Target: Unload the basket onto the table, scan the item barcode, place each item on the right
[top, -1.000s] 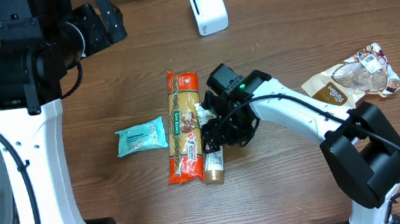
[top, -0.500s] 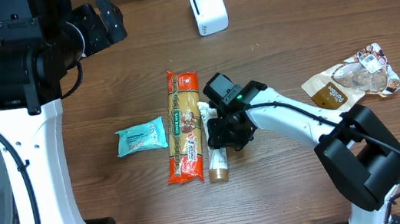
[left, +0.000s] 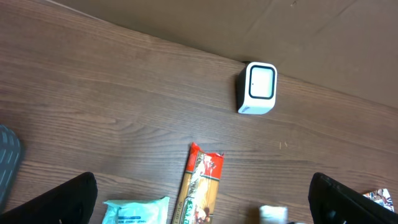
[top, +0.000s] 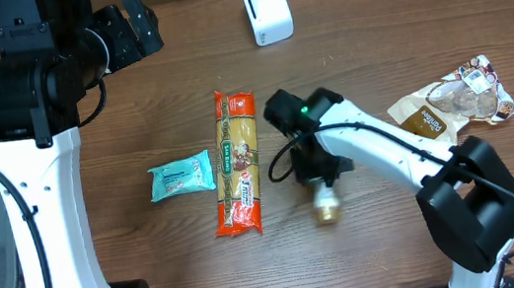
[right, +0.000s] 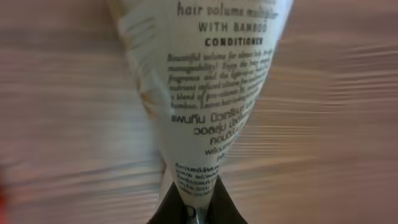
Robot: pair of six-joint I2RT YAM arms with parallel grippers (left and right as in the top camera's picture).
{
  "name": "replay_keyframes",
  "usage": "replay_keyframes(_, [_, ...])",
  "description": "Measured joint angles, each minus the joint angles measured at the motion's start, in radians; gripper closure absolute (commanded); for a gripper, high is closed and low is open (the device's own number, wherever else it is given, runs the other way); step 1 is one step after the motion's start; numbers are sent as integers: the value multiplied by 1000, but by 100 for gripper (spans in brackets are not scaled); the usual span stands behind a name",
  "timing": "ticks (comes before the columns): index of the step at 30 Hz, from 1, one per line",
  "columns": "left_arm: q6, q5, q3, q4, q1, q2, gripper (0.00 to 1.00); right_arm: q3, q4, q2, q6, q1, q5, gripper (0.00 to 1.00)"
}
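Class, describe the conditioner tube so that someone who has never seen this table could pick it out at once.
Start at the wooden table and find the long red-and-orange pasta packet at its middle. Just right of it, the right end effector pinches the conditioner tube by its body, towards the cap: the only white tube, gold-capped.

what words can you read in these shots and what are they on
"hair volume": tube, last word of the line blurred
"WITH BAMBOO": tube
"CONDITIONER": tube
small print and Thai script lower on the tube: too blurred to read
print on the pasta pack, blue packet and snack bag: too small
scanner: no text seen
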Motion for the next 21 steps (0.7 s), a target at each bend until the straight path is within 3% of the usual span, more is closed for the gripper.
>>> replay_keyframes(5, [0,0,0,0,0,0,1,49,-49,-3,0,0,220,96])
replay_keyframes(10, [0,0,0,-1,0,0,0,57,-59,93,0,2,277,94])
replay_keyframes(11, [0,0,0,0,0,0,1,58,-60,122,1,5,282,90])
replay_keyframes(14, [0,0,0,-1,0,0,0,75,-68,152,27,35,311,63])
replay_keyframes(21, [0,0,0,-1,0,0,0,75,-48,196,33,120,303,21])
